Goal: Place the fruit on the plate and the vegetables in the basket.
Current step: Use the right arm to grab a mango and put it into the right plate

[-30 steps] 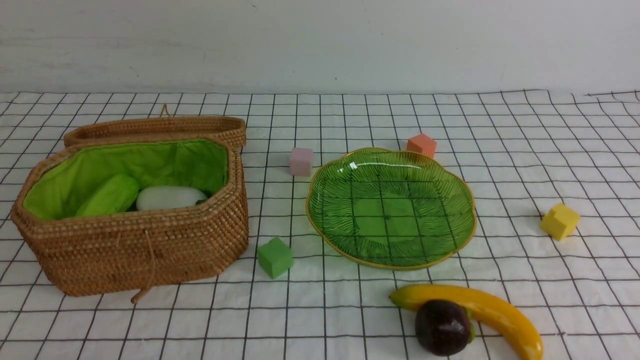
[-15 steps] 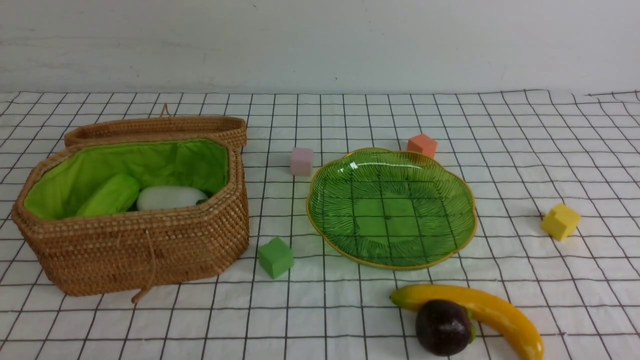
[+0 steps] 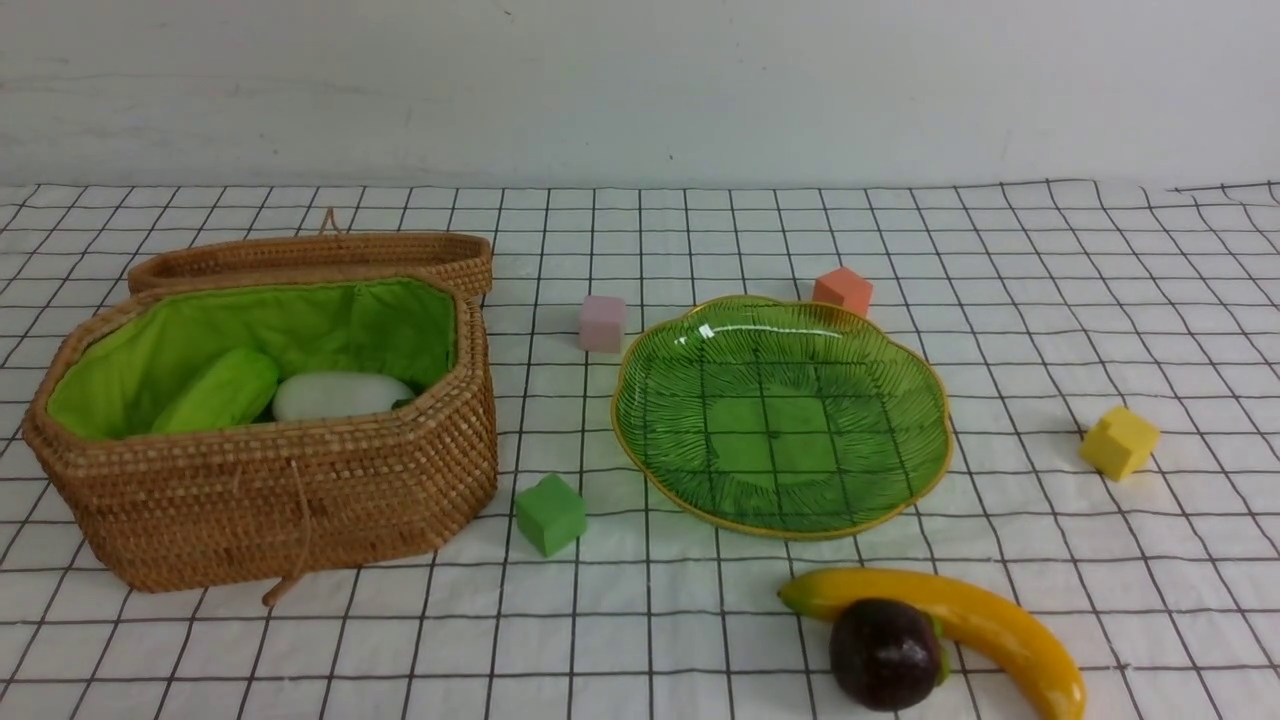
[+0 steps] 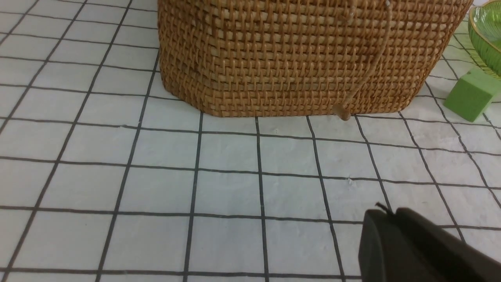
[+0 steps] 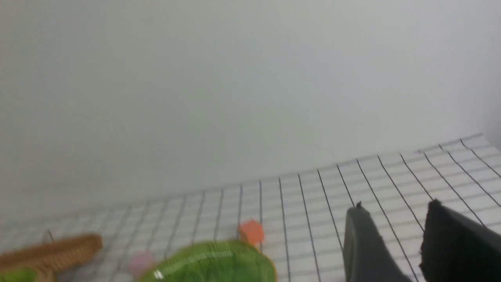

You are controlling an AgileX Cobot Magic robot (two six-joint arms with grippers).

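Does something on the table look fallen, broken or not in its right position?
Nothing looks broken or spilled. One small oddity: the dark fruit lies right against the banana, in front of the plate rather than on it, but that is likely just unfinished work.

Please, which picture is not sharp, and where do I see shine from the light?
Right wrist view: soft and blurred, most at the lid and the pink cube. Front view: mostly sharp, with white glare on the far part of the plate and a small highlight on the banana. Left wrist view: basket weave crisp.
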